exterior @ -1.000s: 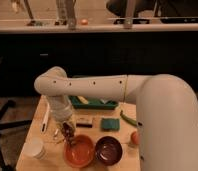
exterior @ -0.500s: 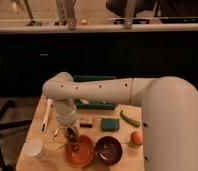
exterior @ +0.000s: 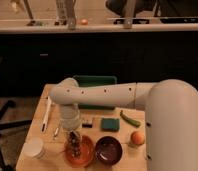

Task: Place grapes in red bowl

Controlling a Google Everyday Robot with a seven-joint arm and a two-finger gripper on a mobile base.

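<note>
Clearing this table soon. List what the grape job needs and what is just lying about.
Job: grapes, held in the shut gripper over the red bowl.
Lying about: purple bowl, orange, green sponge, green pepper, white cup, green tray.

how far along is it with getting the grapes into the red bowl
Nearly done, it seems. Already done: the grapes have been carried to the red bowl, with the arm lowered right over it. In hand: the gripper sits low over the bowl, jaws shut on the dark cluster. Left: opening the jaws to drop the grapes and pulling away. The maroon bowl and orange fruit sit alongside.
</note>
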